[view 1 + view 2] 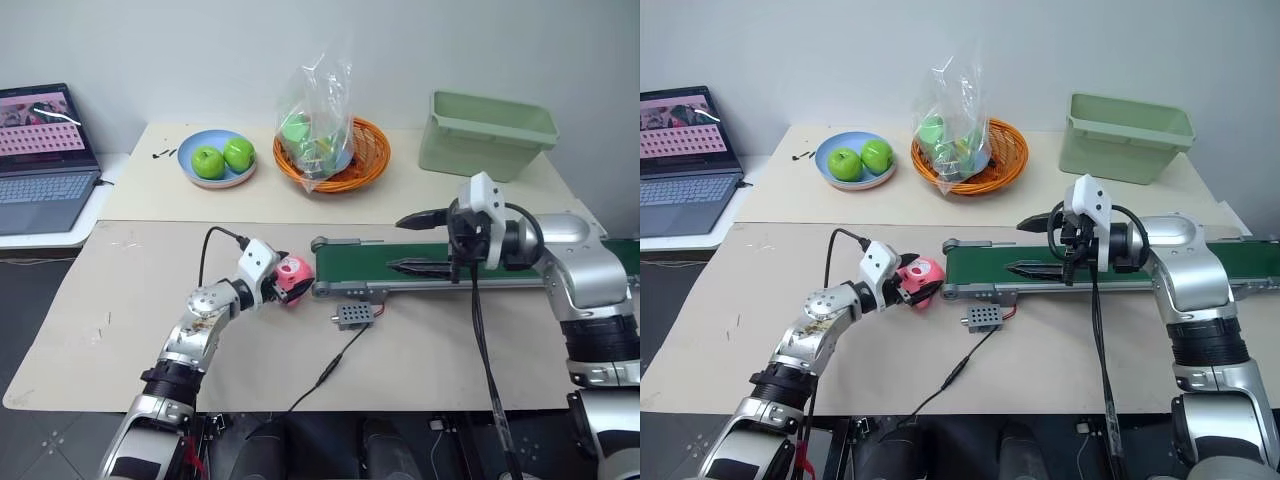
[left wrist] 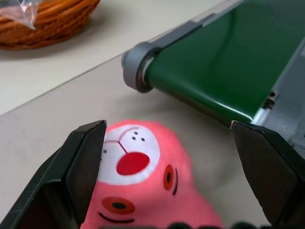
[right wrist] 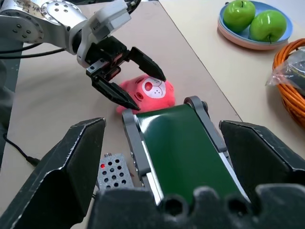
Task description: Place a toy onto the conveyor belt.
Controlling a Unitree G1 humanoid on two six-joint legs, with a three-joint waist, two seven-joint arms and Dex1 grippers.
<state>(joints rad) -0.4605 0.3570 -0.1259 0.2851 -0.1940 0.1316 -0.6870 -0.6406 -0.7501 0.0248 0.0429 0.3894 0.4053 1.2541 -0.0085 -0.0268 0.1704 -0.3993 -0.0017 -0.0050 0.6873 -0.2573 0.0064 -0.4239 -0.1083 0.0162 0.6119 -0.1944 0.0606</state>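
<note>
Pink toy (image 1: 293, 279) on the table (image 1: 120, 330) just off the conveyor belt (image 1: 420, 262) end, between the open left tool (image 3: 127, 76) fingers, right tool (image 1: 425, 243) open above the belt, two green apples (image 1: 223, 157) on a blue plate (image 1: 190, 171), bagged items (image 1: 315, 125) in an orange basket (image 1: 370, 160) near the far edge.

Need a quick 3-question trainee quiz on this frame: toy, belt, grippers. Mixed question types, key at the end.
1. True or false: the small pink soft animal toy already lies on the long dark-green conveyor belt.
2. Which gripper's open fingers straddle the toy? A) left gripper B) right gripper
3. What does the round light-blue plate hold?

Key:
1. False; it sits on the beige table beside the belt's roller end.
2. A; the right gripper is open over the belt, holding nothing.
3. Two green apples.
</note>
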